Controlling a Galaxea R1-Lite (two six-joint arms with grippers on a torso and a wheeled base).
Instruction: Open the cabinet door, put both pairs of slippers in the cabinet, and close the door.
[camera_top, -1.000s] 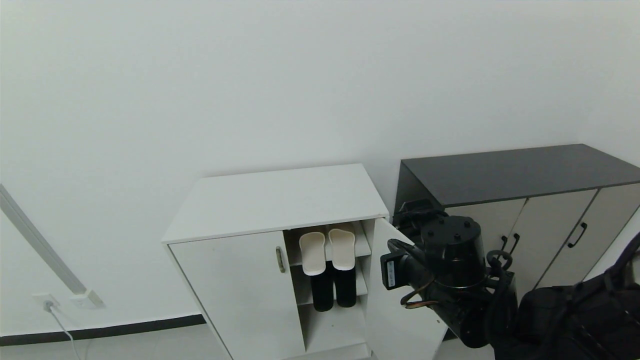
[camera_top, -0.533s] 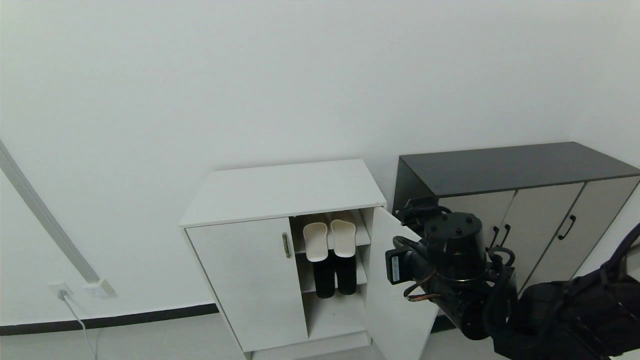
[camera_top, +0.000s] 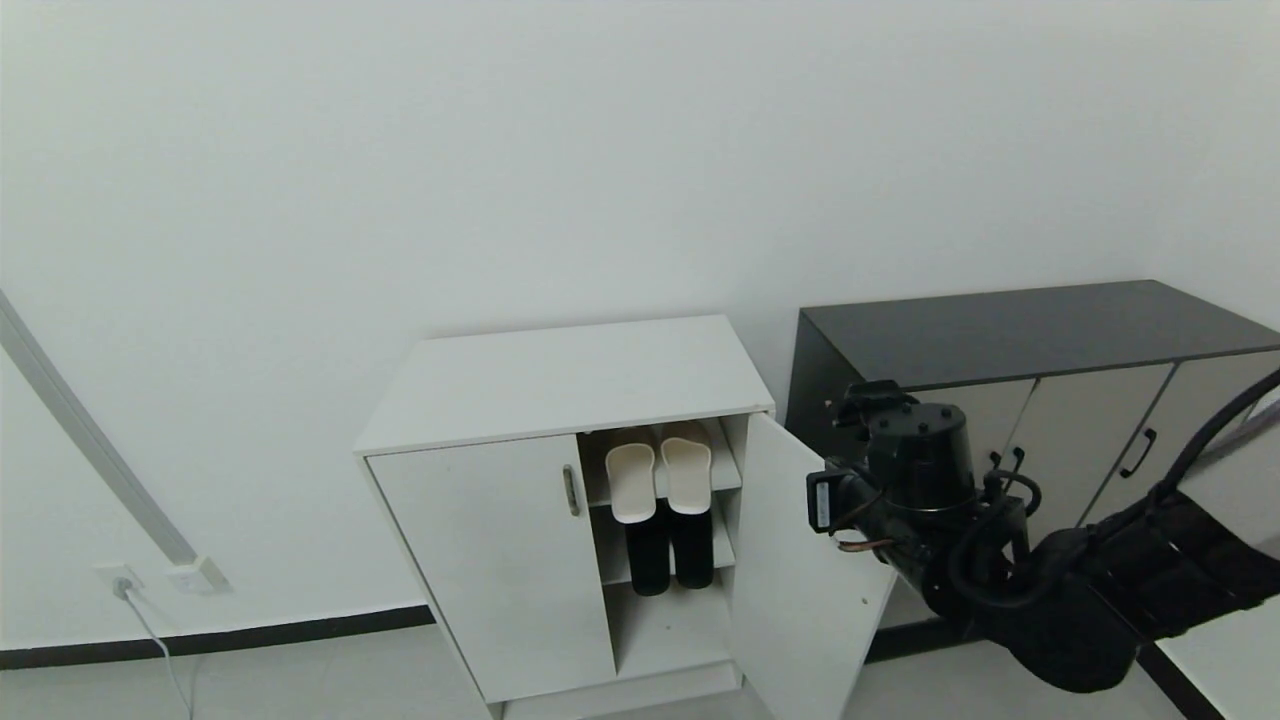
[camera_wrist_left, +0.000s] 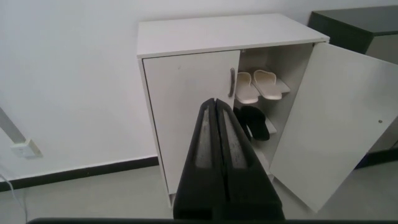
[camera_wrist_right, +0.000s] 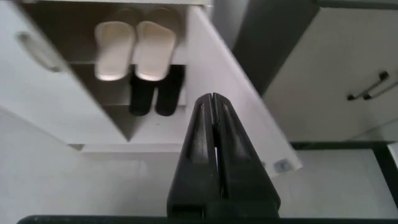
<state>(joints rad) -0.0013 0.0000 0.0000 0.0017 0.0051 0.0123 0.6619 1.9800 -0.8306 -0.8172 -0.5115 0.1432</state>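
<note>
At eight o'clock in the head view, a wall socket (camera_top: 118, 580) with a trailing cable sits low on the wall. A stretch of floor (camera_top: 300, 680) lies between it and the white cabinet (camera_top: 570, 380), which stands against the wall at six o'clock.

The cabinet's left door (camera_top: 490, 560) is closed, with its handle (camera_top: 570, 490) at the inner edge. The left claw (camera_wrist_left: 215, 104) is clenched on nothing and points toward that handle edge from well back.

The right half of the cabinet is open. The white slippers (camera_top: 655, 478) lie side by side on the upper shelf, their ends overhanging its front edge. The black slippers (camera_top: 668, 555) sit on the middle shelf directly below and hang over it too. The lowest shelf (camera_top: 670, 640) lies beneath them.

The right door (camera_top: 800, 570) is swung wide toward the robot, its free edge at five o'clock. The right arm (camera_top: 920, 490), at four o'clock, is just beside the door's inner face; contact cannot be told. The right claw (camera_wrist_right: 212, 99) is clenched, holds nothing, and points toward the open door.

At three o'clock, a dark-topped cabinet (camera_top: 1020, 330) stands just beside the white one.
</note>
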